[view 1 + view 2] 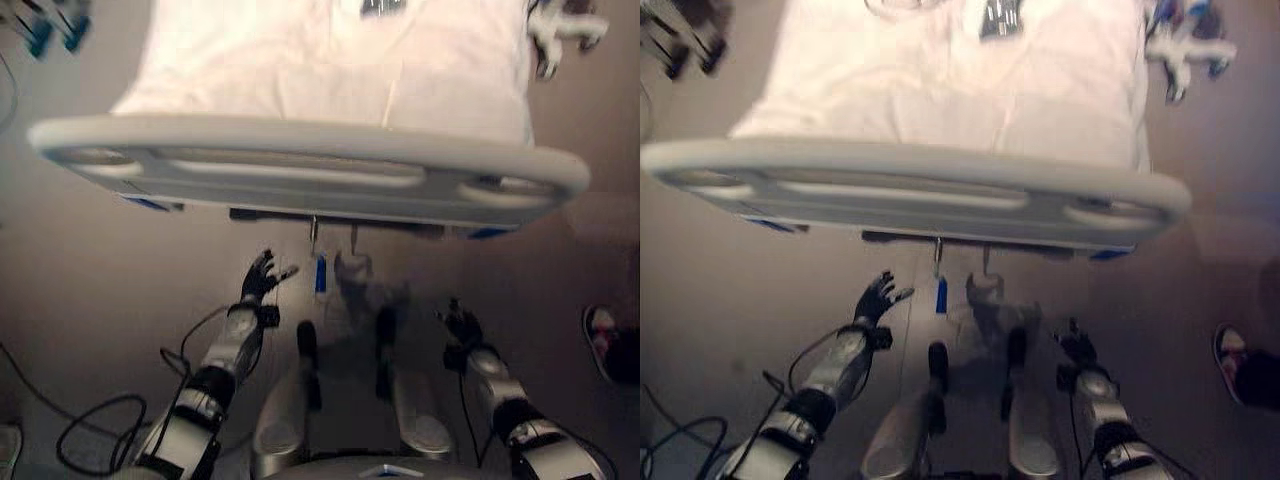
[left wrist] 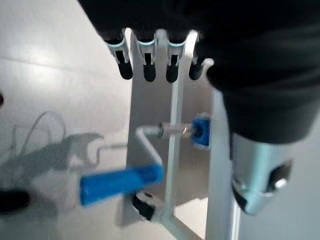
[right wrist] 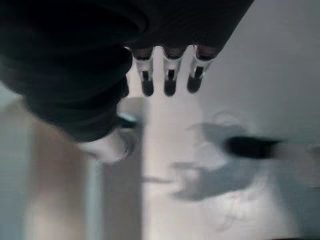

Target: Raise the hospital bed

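Note:
The hospital bed stands ahead with a white mattress (image 1: 330, 60) and a grey footboard (image 1: 300, 165). Under the footboard a metal crank hangs with a blue handle (image 1: 320, 273), which the left wrist view shows close up (image 2: 120, 182). My left hand (image 1: 260, 277) hovers just left of the handle, open and not touching it, fingers (image 2: 150, 65) straight. My right hand (image 1: 462, 325) is lower and to the right, over bare floor, also open with its fingers (image 3: 170, 80) straight.
The crank's shadow shows just right of the blue handle. A person's shoe (image 1: 603, 340) shows at the right edge. A white fixture (image 1: 560, 30) sits beside the bed's far right corner. Blue-tipped equipment (image 1: 50, 30) is at the top left.

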`<state>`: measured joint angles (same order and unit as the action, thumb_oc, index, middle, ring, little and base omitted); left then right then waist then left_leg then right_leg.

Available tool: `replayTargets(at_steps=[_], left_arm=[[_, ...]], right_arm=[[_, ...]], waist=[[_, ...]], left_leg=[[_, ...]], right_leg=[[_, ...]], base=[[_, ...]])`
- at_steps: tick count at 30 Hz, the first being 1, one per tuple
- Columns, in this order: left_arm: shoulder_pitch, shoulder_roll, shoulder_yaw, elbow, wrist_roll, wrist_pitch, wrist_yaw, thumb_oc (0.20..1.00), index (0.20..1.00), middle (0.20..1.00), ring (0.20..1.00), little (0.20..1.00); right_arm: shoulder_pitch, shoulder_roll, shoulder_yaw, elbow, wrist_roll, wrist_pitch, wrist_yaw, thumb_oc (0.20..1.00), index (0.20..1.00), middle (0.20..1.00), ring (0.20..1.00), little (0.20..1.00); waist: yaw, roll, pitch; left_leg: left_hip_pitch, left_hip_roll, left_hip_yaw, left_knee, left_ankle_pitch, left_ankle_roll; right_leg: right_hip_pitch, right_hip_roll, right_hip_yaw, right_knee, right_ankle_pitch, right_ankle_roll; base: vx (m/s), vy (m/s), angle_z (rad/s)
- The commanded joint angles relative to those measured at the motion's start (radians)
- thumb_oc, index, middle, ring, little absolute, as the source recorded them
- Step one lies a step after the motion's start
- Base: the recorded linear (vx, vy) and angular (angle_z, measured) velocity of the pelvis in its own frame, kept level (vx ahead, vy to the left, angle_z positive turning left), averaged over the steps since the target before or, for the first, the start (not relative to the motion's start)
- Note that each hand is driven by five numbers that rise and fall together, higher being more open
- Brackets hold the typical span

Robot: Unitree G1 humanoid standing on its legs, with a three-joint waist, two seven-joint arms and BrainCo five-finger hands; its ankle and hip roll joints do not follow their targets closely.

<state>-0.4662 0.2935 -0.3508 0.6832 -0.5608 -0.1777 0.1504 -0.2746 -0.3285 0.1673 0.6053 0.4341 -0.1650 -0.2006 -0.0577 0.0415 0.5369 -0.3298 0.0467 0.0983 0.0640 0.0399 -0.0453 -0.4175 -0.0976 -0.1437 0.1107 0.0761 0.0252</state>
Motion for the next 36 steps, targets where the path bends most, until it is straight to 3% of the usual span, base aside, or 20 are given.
replayTargets(at_steps=[1, 10, 17, 36], left_arm=[[-0.018, 0.009, -0.018, 0.007, -0.058, -0.009, 0.016, 1.000, 1.000, 1.000, 1.000, 1.000], [-0.117, -0.034, -0.041, -0.015, -0.118, -0.012, 0.084, 1.000, 1.000, 1.000, 1.000, 1.000], [-0.169, -0.041, -0.031, 0.023, -0.162, 0.001, 0.114, 1.000, 1.000, 1.000, 1.000, 1.000], [-0.220, -0.010, -0.066, -0.046, -0.158, 0.010, 0.129, 1.000, 1.000, 1.000, 1.000, 1.000]], right_arm=[[0.026, -0.038, 0.000, -0.161, -0.030, -0.091, -0.040, 1.000, 1.000, 1.000, 1.000, 1.000], [-0.019, -0.030, -0.064, -0.422, -0.114, -0.166, -0.187, 1.000, 1.000, 1.000, 1.000, 1.000], [-0.037, -0.014, -0.061, -0.491, -0.109, -0.186, -0.216, 1.000, 1.000, 1.000, 1.000, 1.000], [-0.035, -0.032, -0.048, -0.503, -0.127, -0.178, -0.210, 1.000, 1.000, 1.000, 1.000, 1.000]], waist=[[-0.020, -0.044, -0.017], [-0.035, -0.059, -0.017], [-0.036, -0.072, -0.017], [-0.028, -0.074, -0.017]], left_leg=[[-0.087, 0.041, -0.041, 0.100, 0.008, -0.044], [-0.380, 0.051, -0.065, 0.215, -0.009, -0.041], [-0.494, 0.047, -0.078, 0.263, -0.021, -0.038], [-0.585, 0.024, -0.091, 0.278, -0.023, -0.026]], right_leg=[[-0.054, -0.098, -0.004, 0.168, -0.074, 0.121], [-0.346, -0.113, 0.012, 0.292, -0.092, 0.119], [-0.439, -0.118, 0.008, 0.324, -0.094, 0.120], [-0.523, -0.122, 0.009, 0.330, -0.091, 0.119]], base=[[-0.05, -0.040, -0.06], [0.00, -0.023, 0.04], [0.00, 0.002, 0.04], [0.00, 0.002, 0.00]])
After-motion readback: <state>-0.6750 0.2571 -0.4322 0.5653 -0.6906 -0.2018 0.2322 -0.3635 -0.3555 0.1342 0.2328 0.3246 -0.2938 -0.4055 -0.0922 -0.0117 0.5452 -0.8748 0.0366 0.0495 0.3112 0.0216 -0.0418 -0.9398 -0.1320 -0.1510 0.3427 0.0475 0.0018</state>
